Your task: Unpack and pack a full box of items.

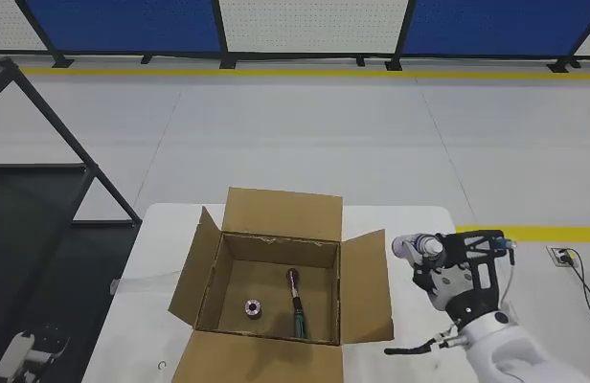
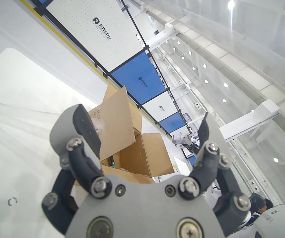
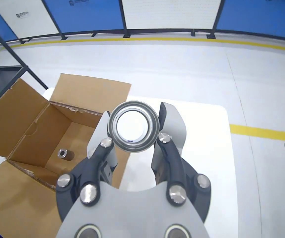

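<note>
**Can grasped by the right claw beside the open box**

The right claw (image 3: 134,115) is clenched on a white can (image 3: 154,125). The can is held between the 2 fingers, with its round metal-rimmed end turned toward the wrist camera. In the top view this claw (image 1: 427,251) and the can (image 1: 432,246) are seen above the counter (image 1: 410,218), just beside the right flap of the cardboard box (image 1: 283,209) and near the right edge of the counter.

The left claw (image 2: 143,121) is released. Its 2 fingers are spread wide and nothing is held between them. Beyond it the box (image 2: 117,115) is seen standing on the white counter (image 2: 21,125), well apart from this claw.

The box is placed in the middle of the counter, and its 4 flaps are folded outward. On its bottom 2 items are lying. A small metal cylinder (image 1: 252,307) is found toward the left wall. A long dark tool (image 1: 295,299) with a green end is found to the right of it, not touching it. The cylinder (image 3: 64,154) is shown also in the right wrist view.
</note>
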